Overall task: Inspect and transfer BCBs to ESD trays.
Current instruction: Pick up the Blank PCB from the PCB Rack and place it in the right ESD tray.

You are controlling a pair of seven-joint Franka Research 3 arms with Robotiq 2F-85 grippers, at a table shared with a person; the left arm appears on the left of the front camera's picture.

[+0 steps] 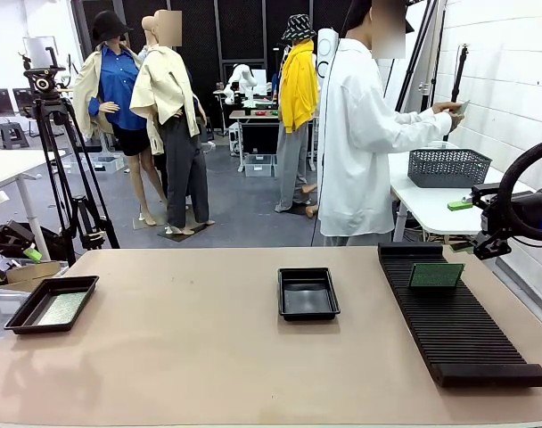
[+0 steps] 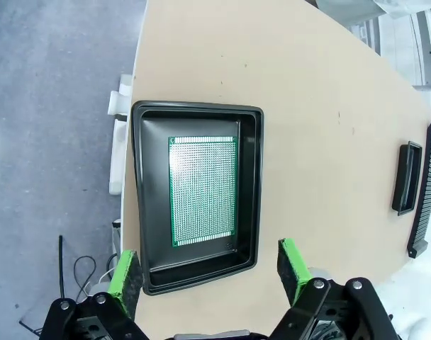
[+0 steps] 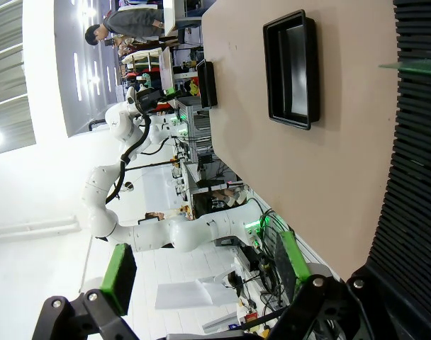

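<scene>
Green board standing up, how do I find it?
Look at the long black ribbed rack on the right of the table. Near its far end, one board stands upright in a slot. The other board lies flat in the left tray.

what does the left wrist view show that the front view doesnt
Left wrist view: the left gripper with its jaws open, poised over the near end of the left ESD tray. It also gives the fine hole grid of the BCB lying flat in that tray.
Front view: a person turned toward a side table with a mesh basket, and a second BCB standing upright in the slotted rack.
Shared: the left tray with its board, the empty middle ESD tray, the rack and the tan table.
</scene>
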